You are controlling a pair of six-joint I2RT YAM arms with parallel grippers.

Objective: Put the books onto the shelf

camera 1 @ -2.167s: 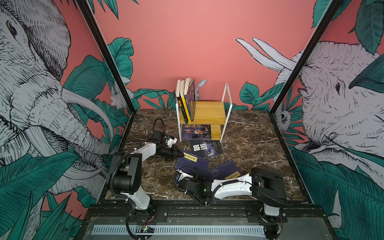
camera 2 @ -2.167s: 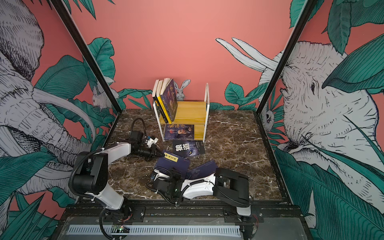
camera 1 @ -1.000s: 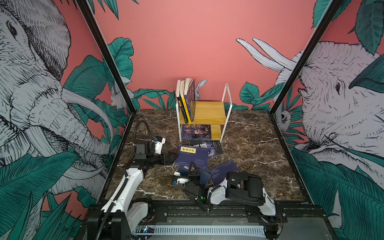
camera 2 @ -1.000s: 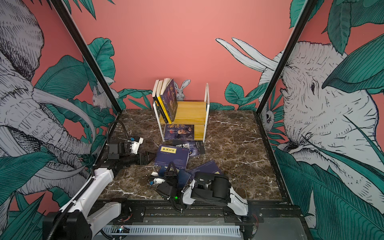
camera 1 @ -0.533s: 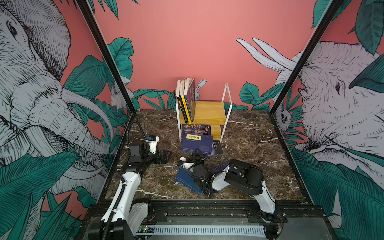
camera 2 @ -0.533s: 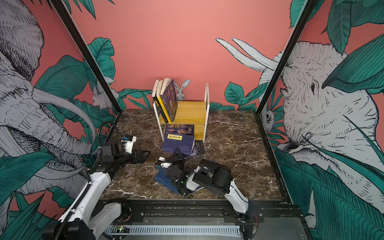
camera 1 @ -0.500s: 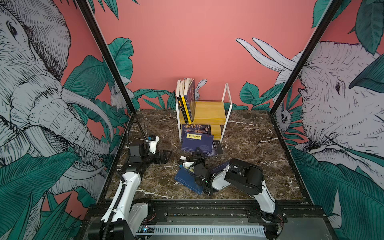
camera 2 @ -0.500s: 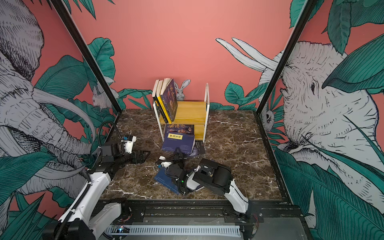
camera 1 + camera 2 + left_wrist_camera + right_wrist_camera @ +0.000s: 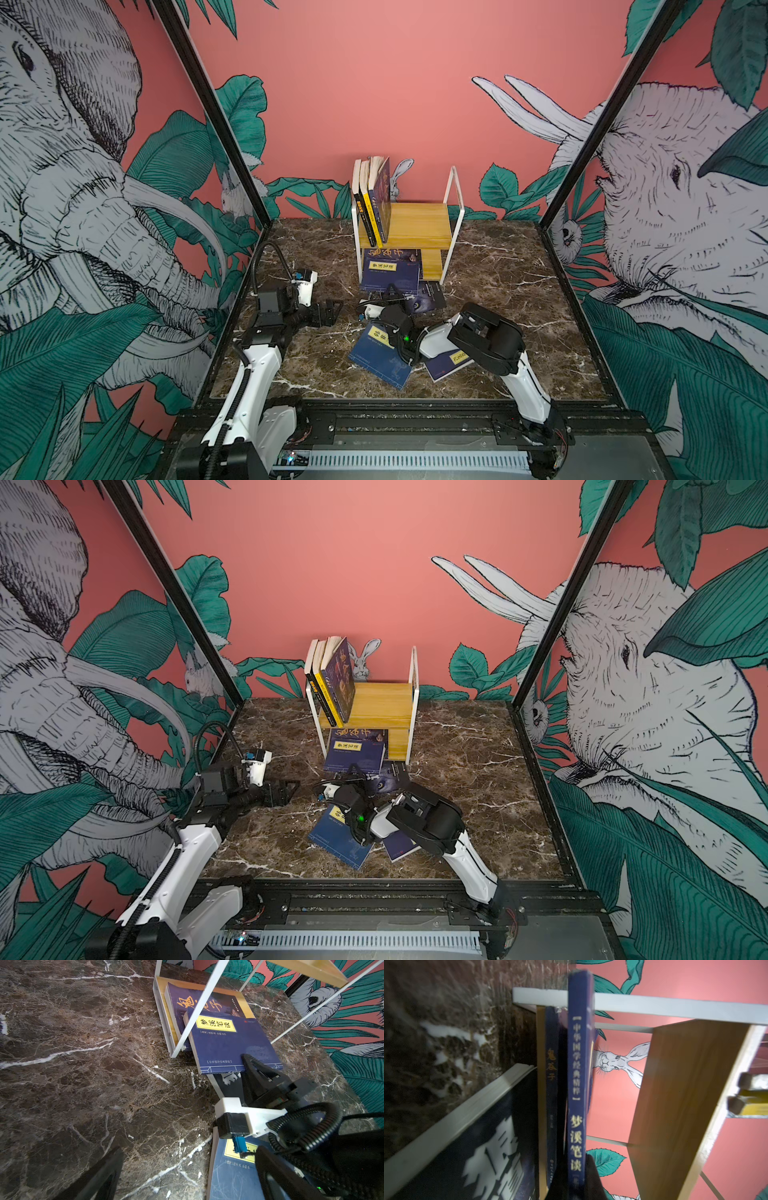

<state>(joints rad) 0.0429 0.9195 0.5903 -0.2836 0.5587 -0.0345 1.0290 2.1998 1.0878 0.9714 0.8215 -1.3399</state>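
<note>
Right gripper (image 9: pixel 390 291) is clamped on the spine edge of a navy book (image 9: pixel 390 269), near the middle. That book lies flat with its far half on the shelf (image 9: pixel 419 219), lower board, on top of a second navy book (image 9: pixel 182 1001). Its near half hangs out over a black book (image 9: pixel 430 297) on the counter (image 9: pixel 498 270).

Left gripper (image 9: pixel 331 311) is spread wide and empty, off to the side.

Three upright books (image 9: pixel 372 195) stand on the top board. Two loose navy books (image 9: pixel 378 359) lie flat on the counter under the right arm.

We rate these as light, thin paperbacks with glossy, probably slick covers, floppy if held by the page edge. We'd grip at the spine, where they're stiffest, and slide rather than lift. The flat ones have no gap underneath, so we'd tip an edge up first.
</note>
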